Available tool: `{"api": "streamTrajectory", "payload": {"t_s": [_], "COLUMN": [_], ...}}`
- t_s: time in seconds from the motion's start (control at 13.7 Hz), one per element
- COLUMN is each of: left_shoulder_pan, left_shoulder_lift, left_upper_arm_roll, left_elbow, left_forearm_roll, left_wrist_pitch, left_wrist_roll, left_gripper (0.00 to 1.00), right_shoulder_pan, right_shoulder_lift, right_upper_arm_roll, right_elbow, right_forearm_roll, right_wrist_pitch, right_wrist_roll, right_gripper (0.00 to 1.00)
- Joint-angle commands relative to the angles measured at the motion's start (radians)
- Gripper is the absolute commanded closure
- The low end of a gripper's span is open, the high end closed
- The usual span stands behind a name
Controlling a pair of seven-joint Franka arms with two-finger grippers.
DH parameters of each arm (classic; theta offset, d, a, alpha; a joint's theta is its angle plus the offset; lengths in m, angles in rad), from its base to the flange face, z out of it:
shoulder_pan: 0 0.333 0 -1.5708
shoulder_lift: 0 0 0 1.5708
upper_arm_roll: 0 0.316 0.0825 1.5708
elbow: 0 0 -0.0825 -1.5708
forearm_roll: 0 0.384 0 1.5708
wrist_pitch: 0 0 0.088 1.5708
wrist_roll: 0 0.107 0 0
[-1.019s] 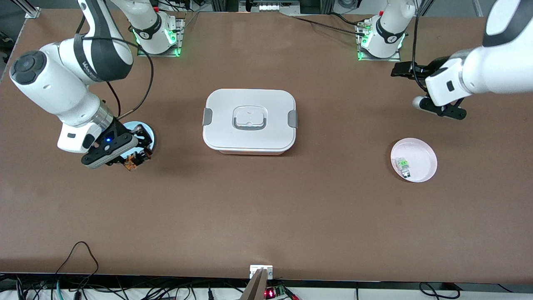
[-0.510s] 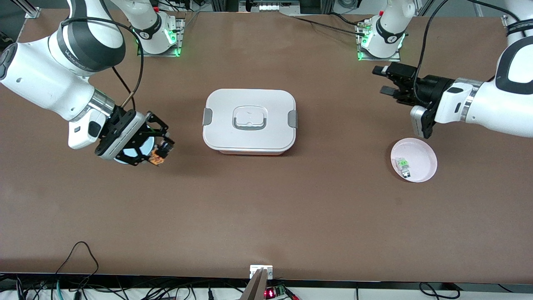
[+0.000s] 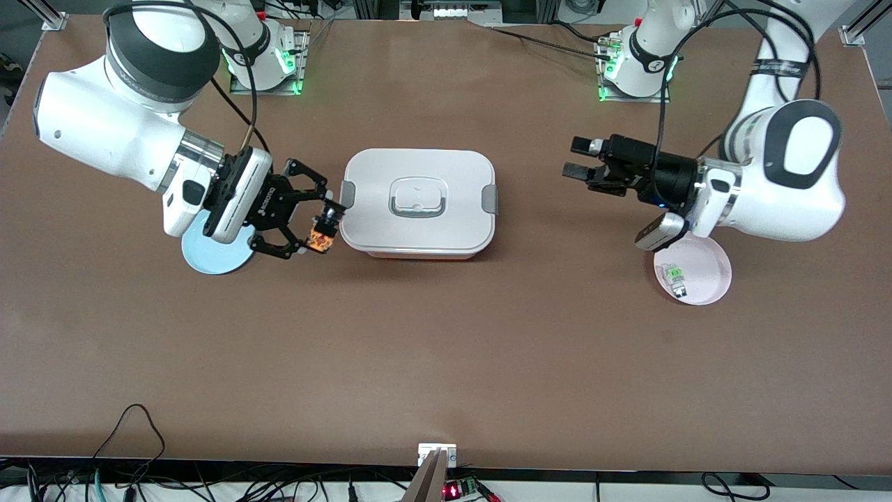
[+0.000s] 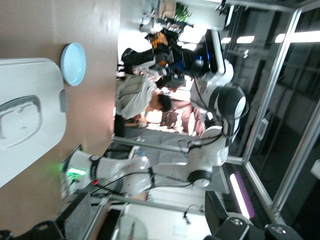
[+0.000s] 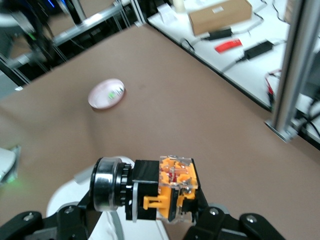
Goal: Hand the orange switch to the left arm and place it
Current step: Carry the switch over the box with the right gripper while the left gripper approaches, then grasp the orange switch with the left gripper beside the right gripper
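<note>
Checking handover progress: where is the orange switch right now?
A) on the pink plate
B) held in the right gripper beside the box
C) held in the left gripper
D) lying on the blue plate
B: the right gripper is shut on the orange switch, up beside the box.

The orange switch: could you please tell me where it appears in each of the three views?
Front view: orange switch held in the right gripper, beside the box.
Left wrist view: orange switch seen in the same gripper, above the blue plate.
Right wrist view: orange switch close up.
Shared landmark: the box.
</note>
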Motion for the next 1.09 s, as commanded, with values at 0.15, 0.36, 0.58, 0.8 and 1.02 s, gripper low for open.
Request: {"api": "streamTrajectory", "payload": {"t_s": [0.15,0.36,0.58,0.8,1.02], "left_shoulder_pan": [-0.001,-0.007,-0.012,-0.053,-0.076], "left_shoulder_lift": [0.027,0.069,0.093,0.109,0.118], "left_upper_arm_roll": [-0.138,-0.342,-0.362,-0.364,-0.362], "left_elbow": [-0.074,-0.062,-0.048,-0.001,0.03], "left_forearm_roll": [-0.298,-0.51,-0.532,-0.57,-0.561], "left_wrist_pitch": [0.181,0.466,0.49,0.568,0.606], "left_wrist_roll": [0.085,0.197,0.203,0.2,0.202], "left_gripper": [0.0,0.0,0.01,0.01,0.01], "right_shoulder_pan": [0.033,0.06,0.097,0.12,0.169], "right_shoulder_lift": [0.036,0.04,0.048,0.046,0.046], "right_upper_arm_roll": [0.034,0.042,0.042,0.042,0.042], "right_elbow": [0.086,0.086,0.084,0.084,0.084], "right_forearm_roll": [0.057,0.095,0.142,0.147,0.149], "right_wrist_pitch": [-0.014,-0.006,0.022,0.023,0.072], "right_wrist_roll": [-0.071,-0.222,-0.351,-0.34,-0.326], "right_gripper": [0.64,0.64,0.64,0.64,0.64]}}
